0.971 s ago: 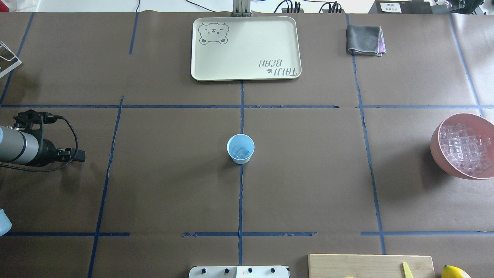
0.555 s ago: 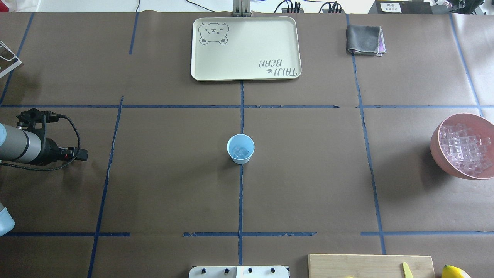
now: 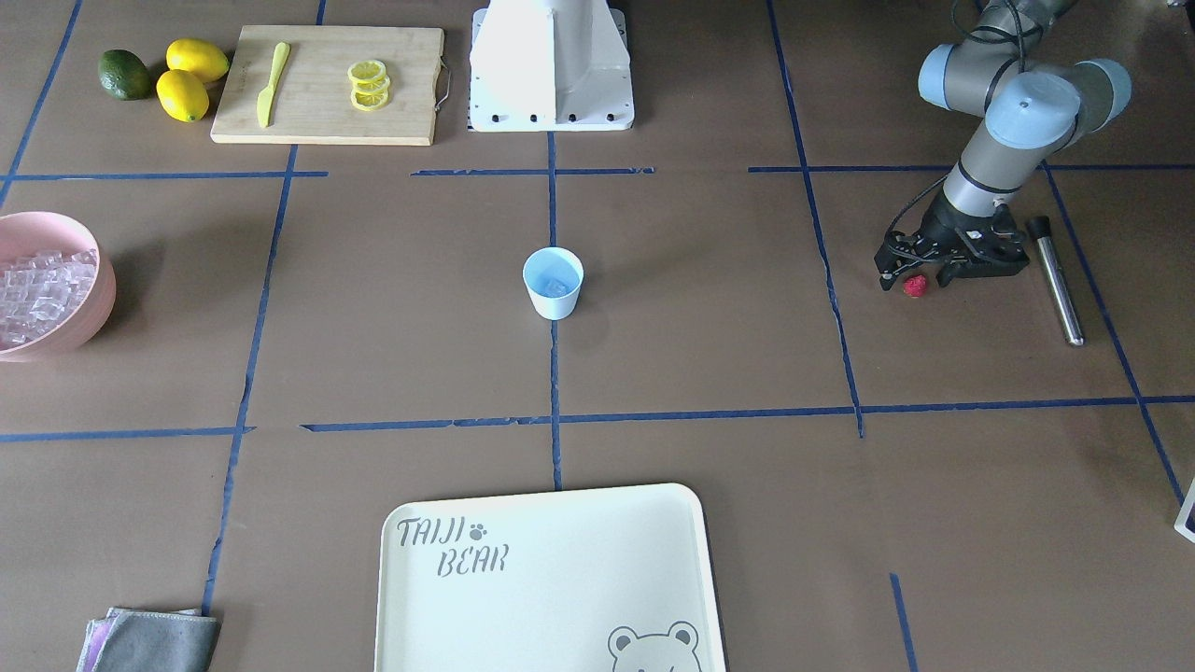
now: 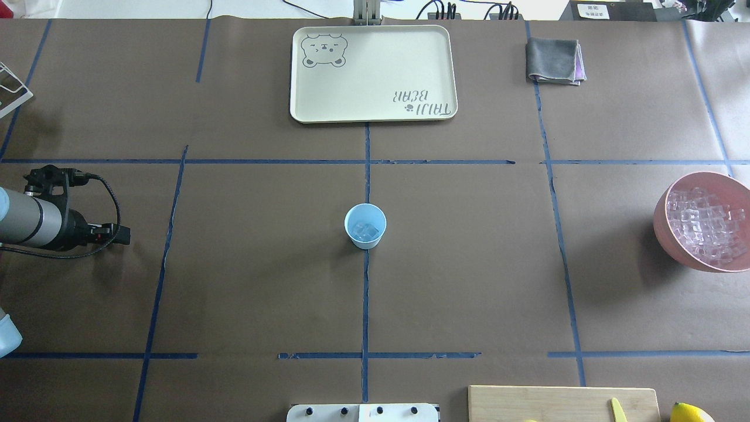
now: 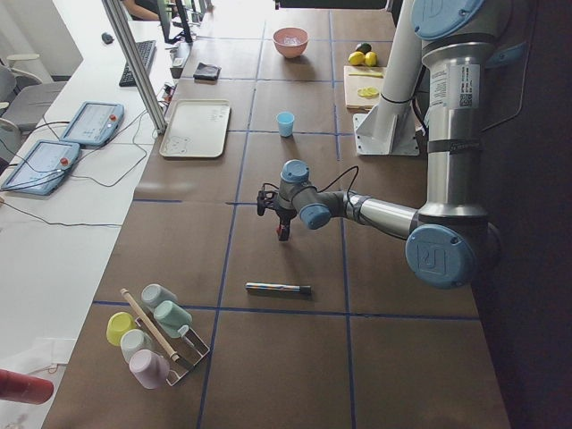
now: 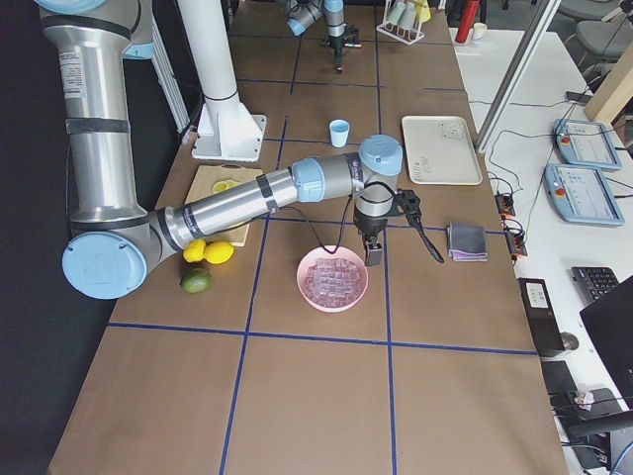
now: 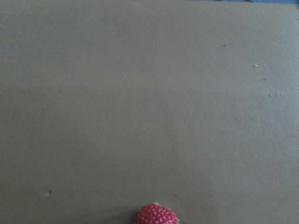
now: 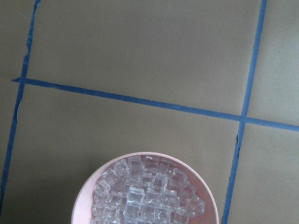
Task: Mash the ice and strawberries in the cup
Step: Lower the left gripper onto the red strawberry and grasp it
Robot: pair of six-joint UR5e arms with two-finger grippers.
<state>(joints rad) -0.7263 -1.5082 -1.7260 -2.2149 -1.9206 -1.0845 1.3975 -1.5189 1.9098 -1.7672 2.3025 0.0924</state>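
The light blue cup [image 4: 365,225] stands upright at the table's middle with a few ice cubes [image 4: 366,232] in it; it also shows in the front view [image 3: 553,283]. The main ice pile [image 4: 703,225] fills a pink bowl [image 4: 665,237] at the right. The red strawberry [image 3: 916,286] is at the tips of my left gripper [image 3: 920,278], low at the table's left end; it sits at the bottom edge of the left wrist view [image 7: 156,214]. That gripper is not yet closed on it. My right gripper [image 6: 374,255] hangs over the bowl's far rim; I cannot tell its state.
A metal rod [image 3: 1057,280] lies just beside the left gripper. A cream tray [image 4: 375,73] and a grey cloth [image 4: 554,60] are at the far side. A cutting board [image 3: 327,84] with lemon slices and a yellow knife, plus lemons [image 3: 187,79], lies near the base.
My left wrist shifted slightly to the right, then a little back. The cup, the bowl and the ice have not moved.
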